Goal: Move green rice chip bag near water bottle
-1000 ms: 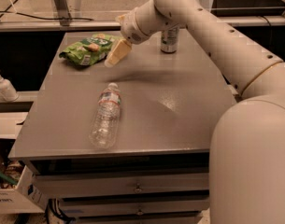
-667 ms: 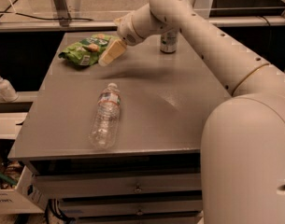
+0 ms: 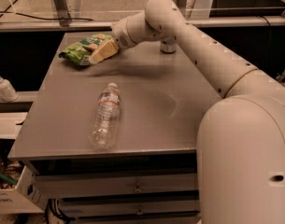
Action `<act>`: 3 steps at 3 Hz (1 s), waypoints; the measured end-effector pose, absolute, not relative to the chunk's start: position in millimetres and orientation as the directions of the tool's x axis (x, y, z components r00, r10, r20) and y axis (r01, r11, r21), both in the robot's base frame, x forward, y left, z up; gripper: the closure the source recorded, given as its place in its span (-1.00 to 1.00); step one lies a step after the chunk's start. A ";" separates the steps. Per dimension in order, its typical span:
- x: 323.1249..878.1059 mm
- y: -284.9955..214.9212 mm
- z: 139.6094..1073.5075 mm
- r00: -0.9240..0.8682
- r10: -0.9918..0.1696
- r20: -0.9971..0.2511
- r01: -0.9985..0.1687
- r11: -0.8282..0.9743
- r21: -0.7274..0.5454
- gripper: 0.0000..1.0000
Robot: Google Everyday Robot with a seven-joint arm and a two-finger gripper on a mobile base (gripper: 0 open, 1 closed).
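Note:
The green rice chip bag (image 3: 79,49) lies flat at the far left corner of the grey table (image 3: 146,106). The water bottle (image 3: 105,116) lies on its side near the table's front, cap pointing away from me. My gripper (image 3: 99,54) reaches from the right and sits over the bag's right edge, its pale fingers pointing down-left and touching or just above the bag. The arm stretches across the right side of the view.
A short silver can (image 3: 168,45) stands at the back of the table, partly behind my arm. A white pump bottle (image 3: 3,86) stands on a ledge to the left. Drawers (image 3: 137,188) sit below the table's front edge.
My gripper has moved left, from just right of the bag to over its right edge. The bag and the bottle have not moved.

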State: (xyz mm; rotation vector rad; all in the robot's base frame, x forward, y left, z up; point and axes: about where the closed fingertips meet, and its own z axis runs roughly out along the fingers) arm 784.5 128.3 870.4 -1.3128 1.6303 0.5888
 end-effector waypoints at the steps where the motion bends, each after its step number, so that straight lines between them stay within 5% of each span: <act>1: 783.8 137.7 864.4 -0.025 -0.458 -0.889 -0.932 0.332 -0.145 -1.00; 3: 773.3 151.1 850.6 -0.040 -0.458 -0.888 -0.940 0.318 -0.121 -0.19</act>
